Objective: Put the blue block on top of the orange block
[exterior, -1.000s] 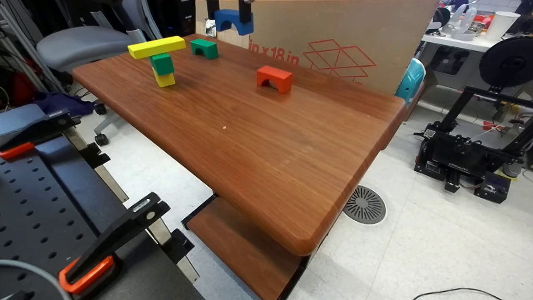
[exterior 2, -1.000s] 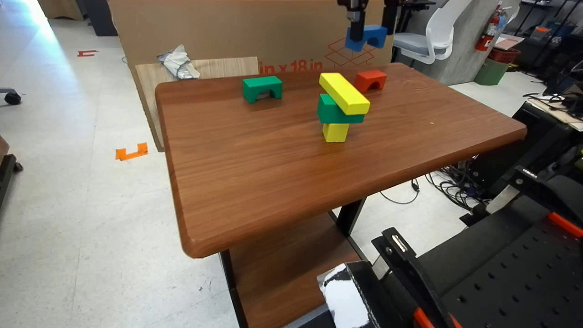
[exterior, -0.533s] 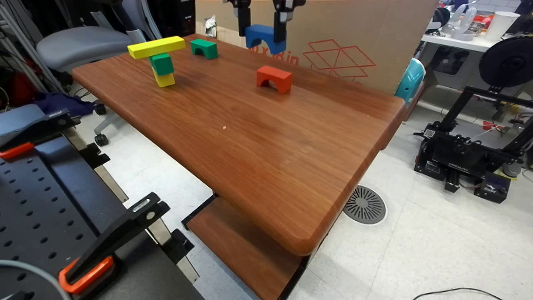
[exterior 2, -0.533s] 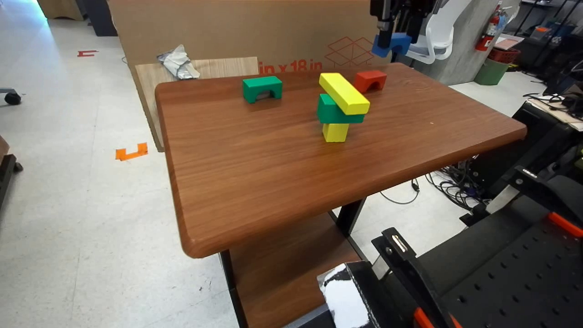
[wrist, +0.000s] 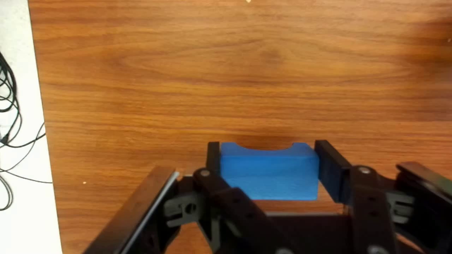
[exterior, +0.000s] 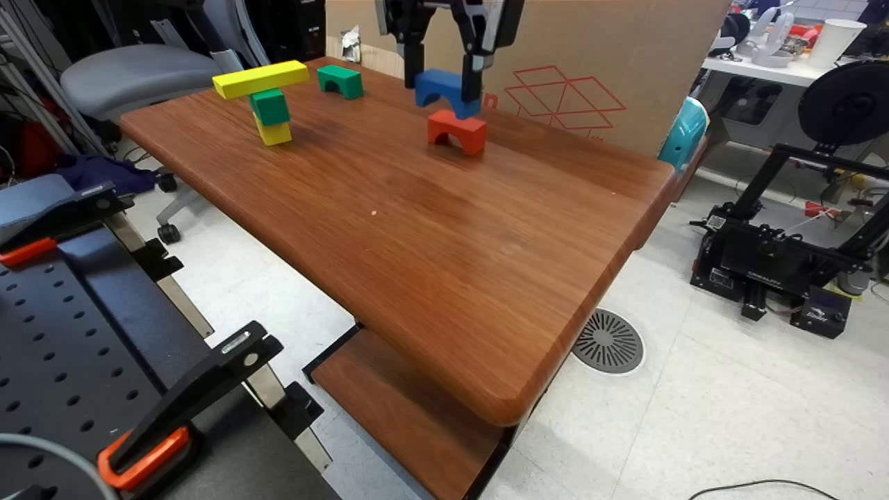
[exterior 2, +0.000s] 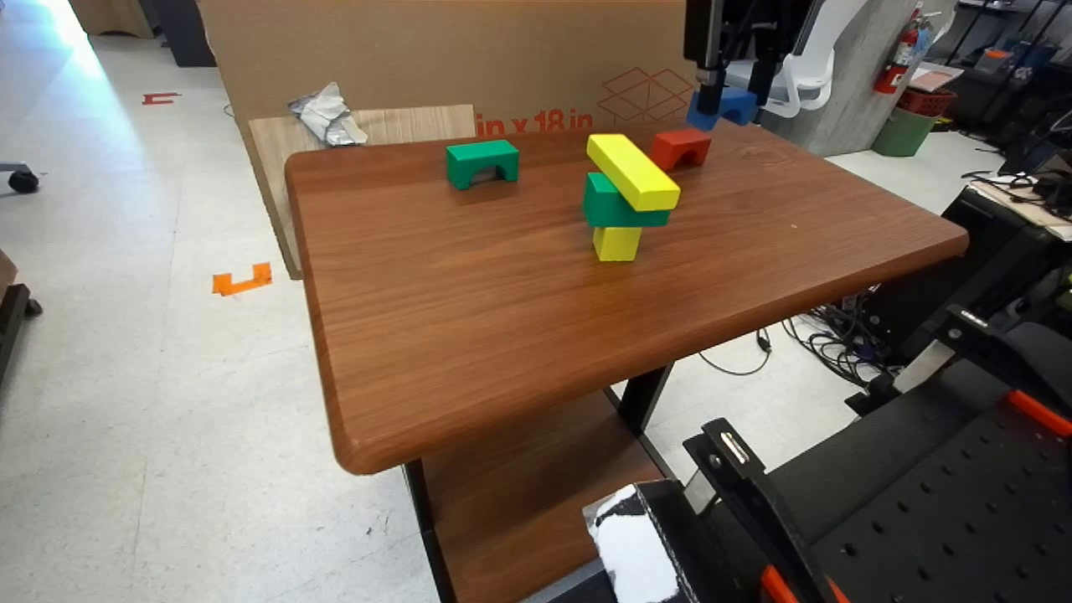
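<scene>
In both exterior views you saw a table. On it stood a pile: a yellow block at the bottom, a green block on that, and a bar on top. A green arch stood apart from the pile. Behind the table you had a big box with red print. In an exterior view you saw a gray chair, a drain in the floor, a printer and a cup. In an exterior view you saw a white chair, a fire extinguisher, a bin and, on the floor, orange tape. In the wrist view you saw loopy wires past the table's edge.
</scene>
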Controlling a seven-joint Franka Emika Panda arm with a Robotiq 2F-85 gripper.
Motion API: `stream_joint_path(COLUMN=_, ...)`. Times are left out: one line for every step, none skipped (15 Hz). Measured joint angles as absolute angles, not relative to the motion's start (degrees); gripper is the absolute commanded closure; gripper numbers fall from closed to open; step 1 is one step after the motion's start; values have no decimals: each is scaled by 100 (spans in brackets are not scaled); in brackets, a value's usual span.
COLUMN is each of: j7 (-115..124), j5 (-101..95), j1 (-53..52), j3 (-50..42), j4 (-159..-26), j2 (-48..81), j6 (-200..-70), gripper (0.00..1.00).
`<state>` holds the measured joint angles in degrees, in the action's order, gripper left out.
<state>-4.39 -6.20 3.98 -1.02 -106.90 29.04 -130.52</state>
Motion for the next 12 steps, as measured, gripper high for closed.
stream_joint_path(j7=-439, j5=-620, j1=395, j3=-101, j4=-10651, j2=2955, j6=-13052, gripper=58)
stream_joint_path(j7=-439, j5=-620, j1=392, j3=-100, j4=-10601, j2=3005, j6=-13052, gripper=58)
stream_joint_path(j7=-439, j5=-620, j1=387, j3=-99, j4=-10549, j2=3054, j6=-13051, gripper=58)
stream_joint_path(j7=-439, j5=-621, j1=381, j3=-99, j4=-10497, j2=3105, j6=-13051, gripper=58)
stream_joint_path(j7=-439, j5=-621, j1=375, j3=-97, j4=-10438, j2=3159, j6=-13048, gripper=58)
stream_joint_path(j7=-439, j5=-621, j1=370, j3=-94, j4=-10379, j2=3215, j6=-13046, gripper=58)
stream_joint_path(j7=-439, j5=-621, j1=362, j3=-92, j4=-10322, j2=3269, j6=-13045, gripper=58)
stream_joint_path(j7=-439, j5=-621, j1=353, j3=-88, j4=-10267, j2=3319, j6=-13044, gripper=58)
stream_joint_path(j7=-439, j5=-621, j1=346, j3=-81, j4=-10208, j2=3370, j6=-13040, gripper=58)
stream_joint_path(j7=-439, j5=-621, j1=340, j3=-74, j4=-10154, j2=3412, j6=-13037, gripper=58)
stream_joint_path(j7=-439, j5=-621, j1=334, j3=-65, j4=-10094, j2=3450, j6=-13033, gripper=58)
stream_joint_path(j7=-443, j5=-621, j1=327, j3=-57, j4=-10041, j2=3484, j6=-13031, gripper=58)
